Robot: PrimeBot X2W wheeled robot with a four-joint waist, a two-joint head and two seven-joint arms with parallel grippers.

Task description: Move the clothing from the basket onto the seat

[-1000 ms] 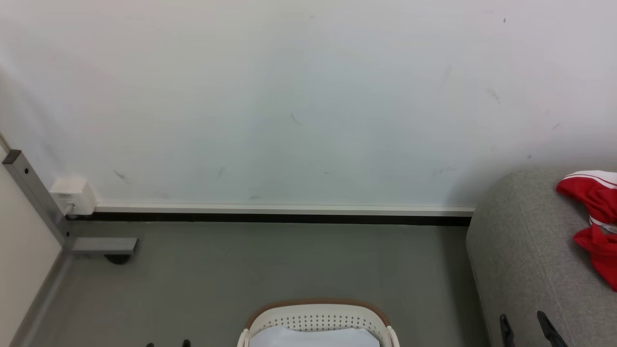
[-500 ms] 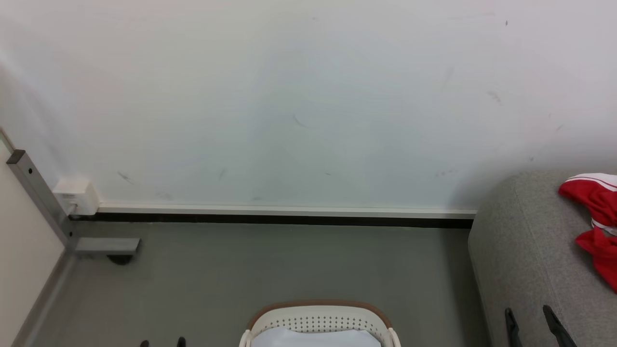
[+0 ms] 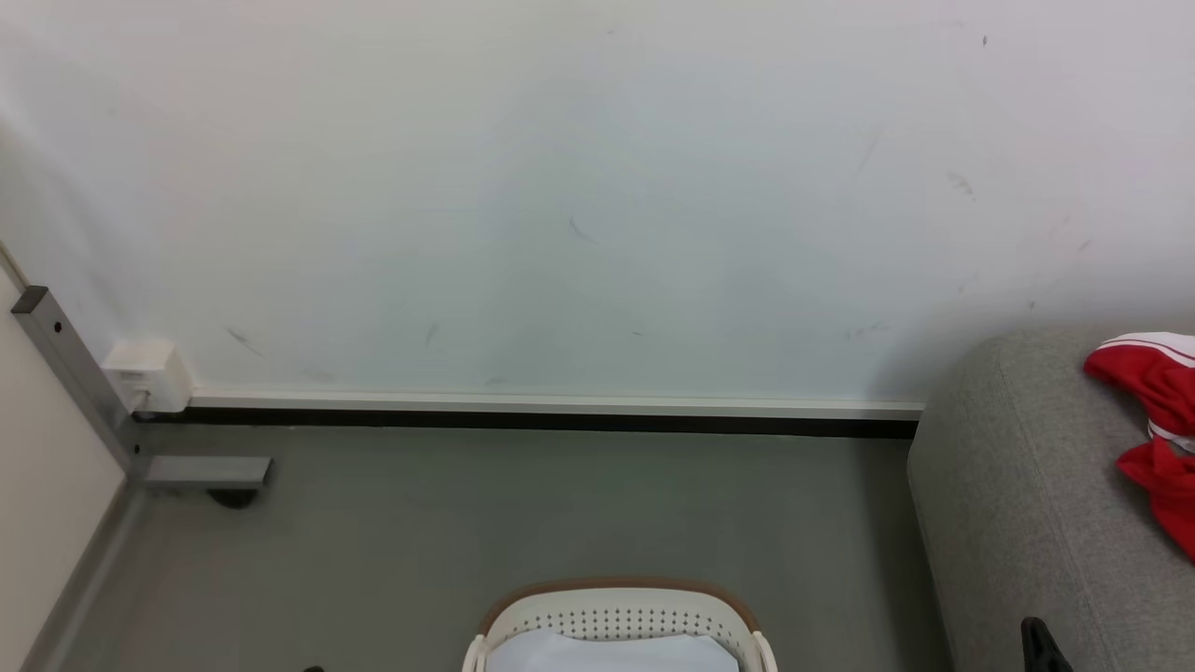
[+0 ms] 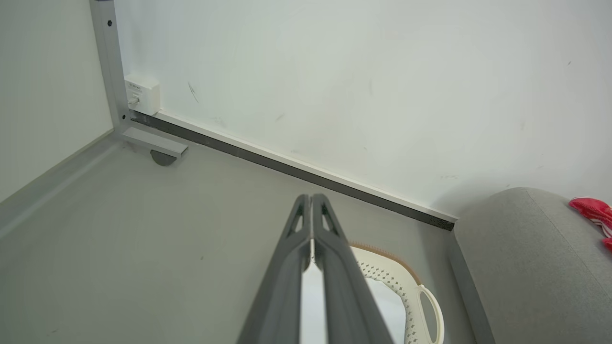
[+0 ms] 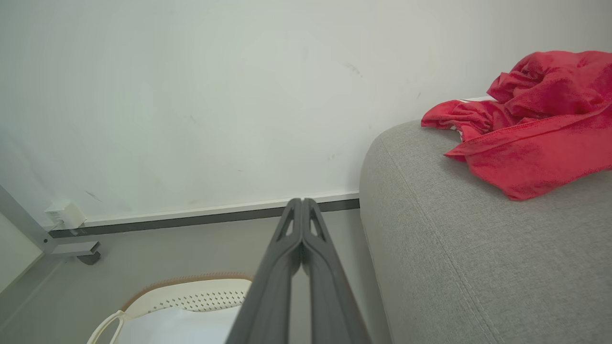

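Note:
The red clothing [image 3: 1156, 420] with white stripe trim lies crumpled on the grey seat [image 3: 1027, 495] at the right, also seen in the right wrist view as the clothing [image 5: 535, 129] on the seat [image 5: 454, 258]. The cream basket [image 3: 618, 618] with its brown rim stands on the floor at the bottom centre, holding a flat white sheet [image 3: 607, 655]. My left gripper [image 4: 311, 198] is shut and empty, hanging above the floor just left of the basket [image 4: 401, 286]. My right gripper [image 5: 301, 203] is shut and empty, beside the seat's rounded end, with the basket [image 5: 191, 296] to its lower left.
A white wall with a dark baseboard [image 3: 541, 422] runs behind the grey floor. At the left corner, a grey metal post with a foot [image 3: 201, 471] and a small white box [image 3: 145, 373] stand. Open floor lies between basket and wall.
Both grippers went from open to shut and sank lower in the head view. The clothing and basket have stayed in place.

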